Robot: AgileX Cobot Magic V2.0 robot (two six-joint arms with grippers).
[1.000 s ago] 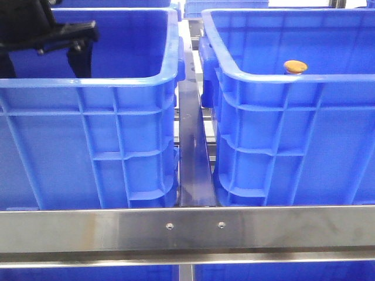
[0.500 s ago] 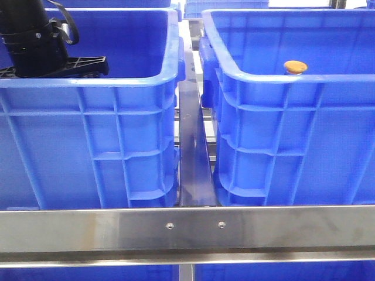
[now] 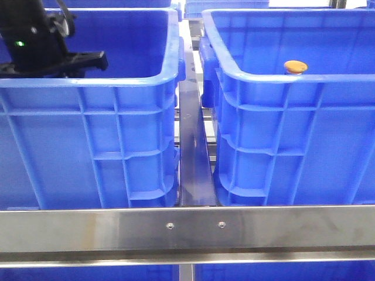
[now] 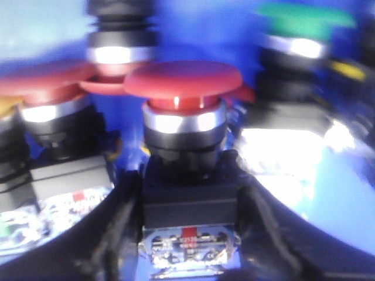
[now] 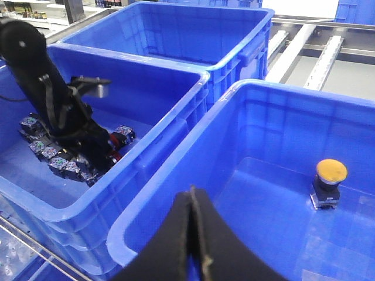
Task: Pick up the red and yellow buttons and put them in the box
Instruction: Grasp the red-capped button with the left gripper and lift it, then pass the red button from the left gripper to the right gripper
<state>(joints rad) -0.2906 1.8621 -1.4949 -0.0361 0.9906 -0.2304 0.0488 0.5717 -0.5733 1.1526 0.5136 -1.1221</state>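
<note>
A red button (image 4: pixel 183 88) with a wide red cap, chrome collar and black base stands among several others in the left blue crate (image 3: pixel 88 83). My left gripper (image 4: pixel 184 175) is down inside that crate. Its black fingers (image 4: pixel 126 205) press on both sides of the red button's black base. In the front view only the arm (image 3: pixel 35 41) shows above the rim. A yellow button (image 3: pixel 295 66) stands alone on the floor of the box (image 3: pixel 252 76), the right crate, and also shows in the right wrist view (image 5: pixel 331 171). My right gripper (image 5: pixel 191 190) is shut and empty above the box's near left corner.
More red buttons (image 4: pixel 47 88) and a green one (image 4: pixel 304 26) crowd round the held one. The pile (image 5: pixel 53 158) lies by the left arm (image 5: pixel 58 111). A third blue crate (image 5: pixel 176 23) stands behind. A steel rail (image 3: pixel 187 228) crosses in front.
My left arm has come down into the left crate, then shifted slightly up and left. The yellow button and the right crate have not moved.
</note>
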